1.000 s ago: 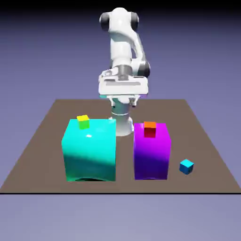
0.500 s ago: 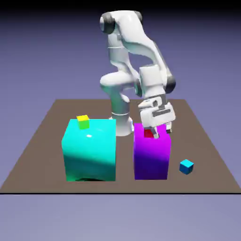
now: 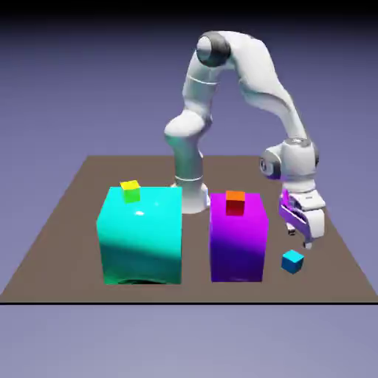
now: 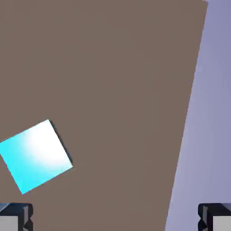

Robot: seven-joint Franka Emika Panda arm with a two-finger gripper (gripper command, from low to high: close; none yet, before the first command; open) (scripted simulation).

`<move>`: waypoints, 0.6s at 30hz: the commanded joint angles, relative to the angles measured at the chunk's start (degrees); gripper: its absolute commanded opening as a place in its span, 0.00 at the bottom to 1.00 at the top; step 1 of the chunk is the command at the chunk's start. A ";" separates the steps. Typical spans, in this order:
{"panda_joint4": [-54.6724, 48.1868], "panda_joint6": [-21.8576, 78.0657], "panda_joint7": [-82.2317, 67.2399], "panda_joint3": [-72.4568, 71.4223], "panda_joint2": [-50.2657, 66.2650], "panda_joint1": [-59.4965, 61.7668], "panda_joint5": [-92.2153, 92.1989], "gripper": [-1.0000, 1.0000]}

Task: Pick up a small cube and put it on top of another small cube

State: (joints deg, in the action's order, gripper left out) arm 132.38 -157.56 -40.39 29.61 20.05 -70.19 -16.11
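blue cube (image 4: 36,155) clipped at edge

Inscriptions: none legible, in either the exterior view or the hand view.
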 commanded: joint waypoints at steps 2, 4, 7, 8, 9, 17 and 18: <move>-0.06 1.96 -4.99 0.40 1.77 -2.01 1.37 0.50; 1.59 4.89 -9.91 -0.63 2.06 -1.74 5.13 0.50; 0.56 1.71 -11.69 -3.80 6.21 1.06 2.61 0.50; 0.04 0.12 -12.57 -5.39 8.28 2.46 1.34 0.50; -0.48 -1.48 -13.46 -6.98 10.36 3.87 0.08 0.50; 1.54 4.91 -9.79 -0.78 2.12 -1.46 5.25 0.00; 1.18 5.23 -8.72 -1.90 2.39 0.59 6.17 0.00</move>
State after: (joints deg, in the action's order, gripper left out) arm 133.56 -152.27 -49.11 27.71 22.43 -69.60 -9.94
